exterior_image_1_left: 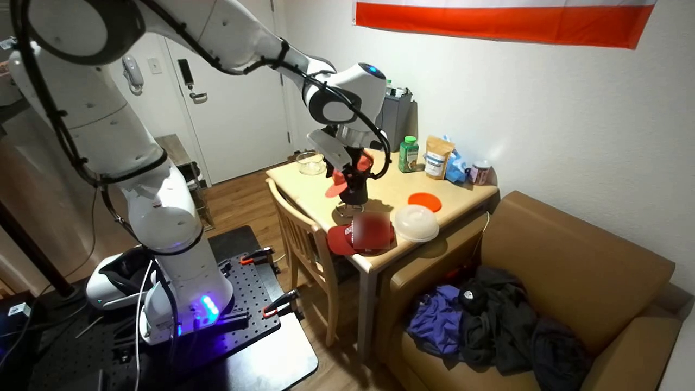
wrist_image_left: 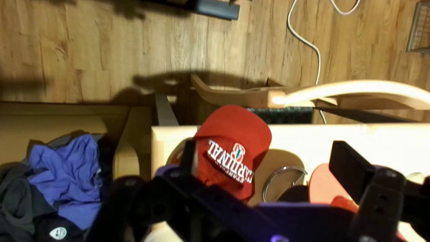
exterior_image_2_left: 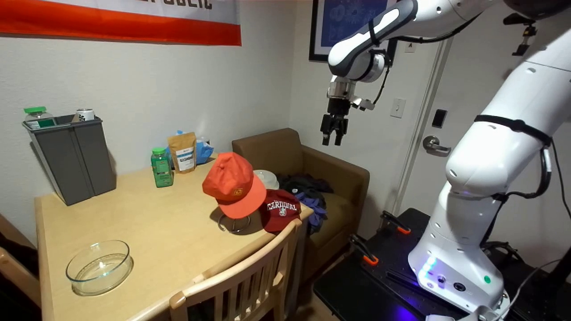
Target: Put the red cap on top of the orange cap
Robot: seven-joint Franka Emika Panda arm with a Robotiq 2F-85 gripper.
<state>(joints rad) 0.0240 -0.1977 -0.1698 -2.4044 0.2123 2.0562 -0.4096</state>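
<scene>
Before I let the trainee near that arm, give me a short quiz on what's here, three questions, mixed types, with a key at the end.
1. True or false: the red cap is on top of the orange cap.

2. Which word do the big white letters on the red cap spell?
A) TIGERS
B) CARDINAL
C) OCEAN

3. Fill in the blank: in the wrist view, the claw is ____ and holds nothing.

Key:
1. False; the red cap lies near a corner of the table, its brim over the edge, apart from the orange cap.
2. B
3. open
</scene>
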